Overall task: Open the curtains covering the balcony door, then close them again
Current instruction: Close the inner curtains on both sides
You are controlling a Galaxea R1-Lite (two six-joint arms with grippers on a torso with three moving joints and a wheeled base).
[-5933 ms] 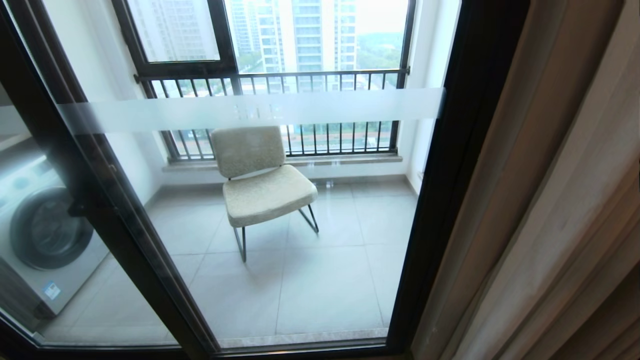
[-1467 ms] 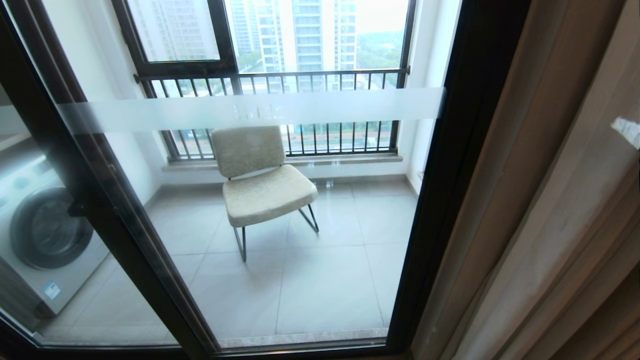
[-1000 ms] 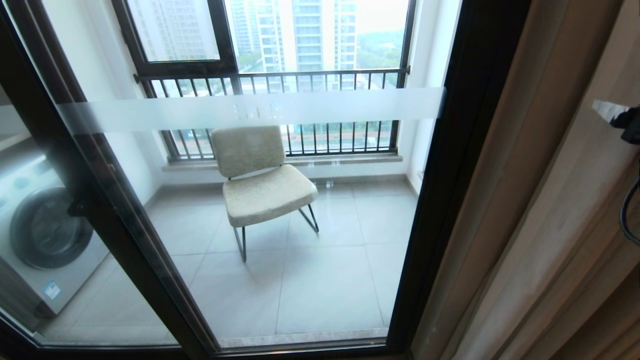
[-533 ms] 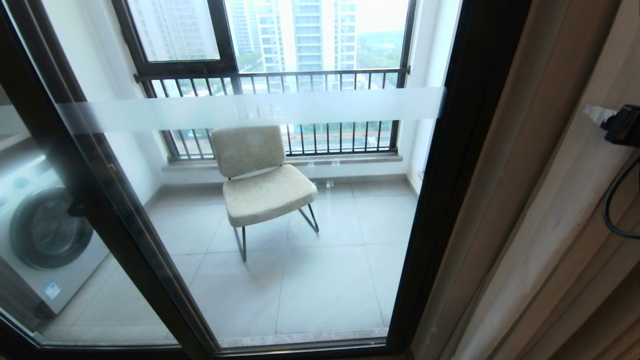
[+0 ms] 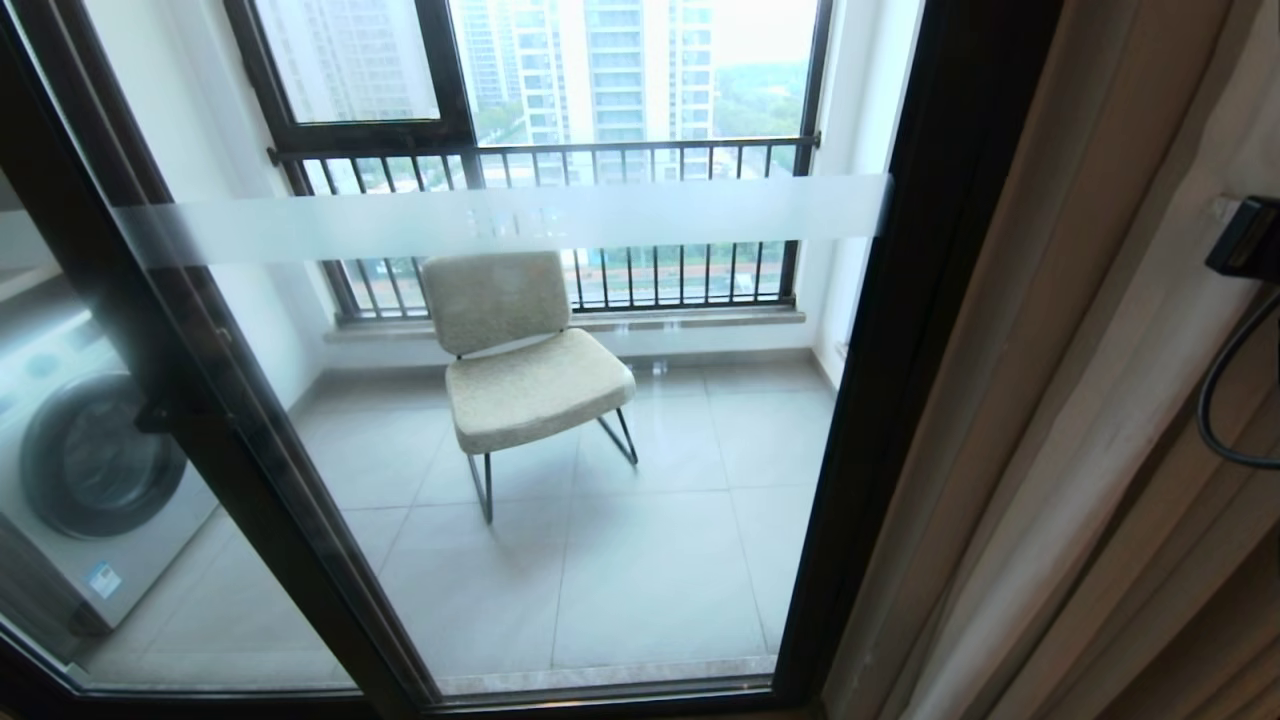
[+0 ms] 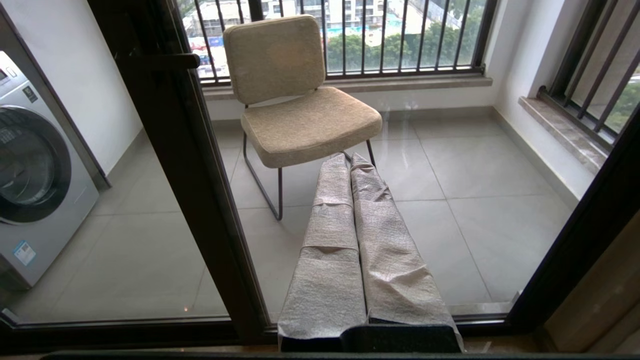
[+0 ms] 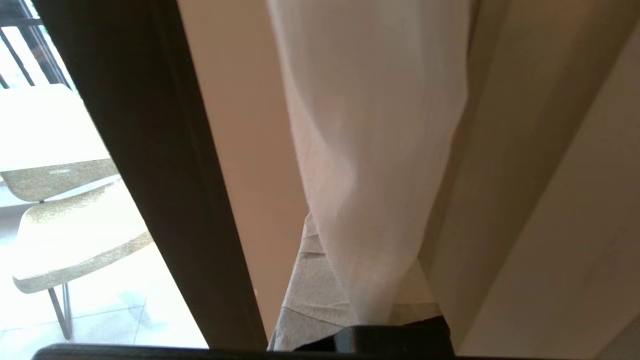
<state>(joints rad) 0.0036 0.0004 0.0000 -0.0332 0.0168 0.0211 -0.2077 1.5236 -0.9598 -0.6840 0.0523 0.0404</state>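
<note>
One chair (image 5: pixel 525 360), one washing machine (image 5: pixel 85 470) (partly cropped), two curtain layers (image 7: pixel 370 150).

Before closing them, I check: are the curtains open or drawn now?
Open. The curtains hang bunched right of the balcony door, leaving its glass uncovered.

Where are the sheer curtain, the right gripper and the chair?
sheer curtain (image 7: pixel 370 150): right wrist view, mid fold of the white voile.
right gripper (image 7: pixel 320 280): right wrist view, grey-wrapped finger shut on the sheer curtain.
chair (image 5: pixel 535 385): head view, seat cushion, behind the glass.
</note>
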